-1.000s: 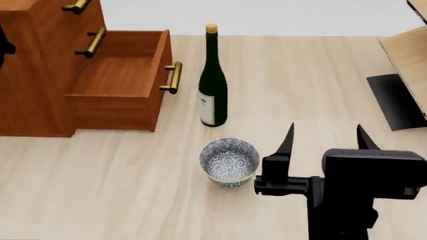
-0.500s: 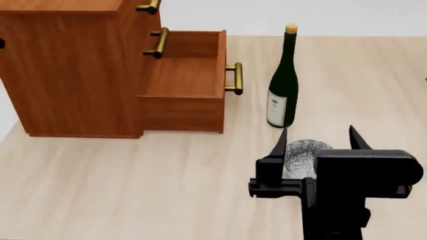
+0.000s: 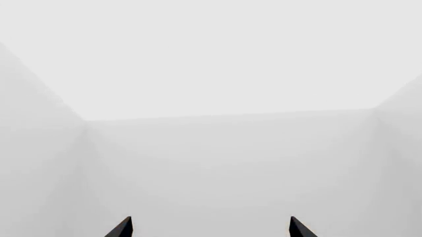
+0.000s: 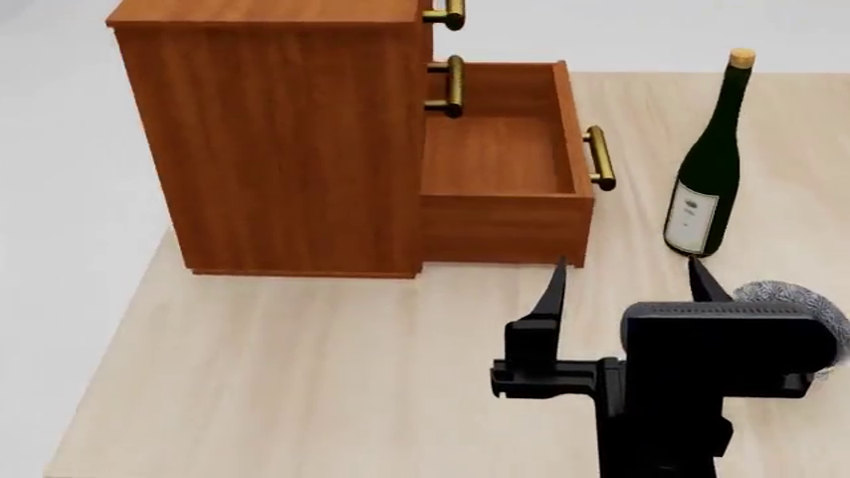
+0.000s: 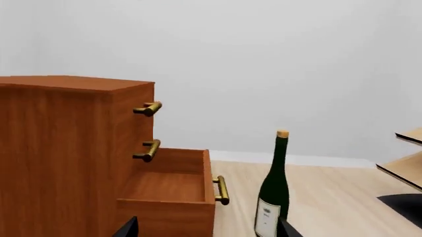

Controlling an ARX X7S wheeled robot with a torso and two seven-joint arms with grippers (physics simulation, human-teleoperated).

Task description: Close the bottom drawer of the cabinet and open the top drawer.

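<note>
The cabinet point(image 4: 286, 139) is placed near the surface's point(image 4: 293, 378) far left corner, with the bottom drawer point(image 4: 505, 164) pulled fully out toward the wine bottle point(image 4: 707, 169), and the top drawer point(image 5: 132, 106) shut flush. The right tool point(image 4: 624, 284) is held well back from the open drawer, its prongs spread apart and nothing gripped. Of the left tool point(image 3: 209, 227) only two separated tips are shown against blank white.
</note>
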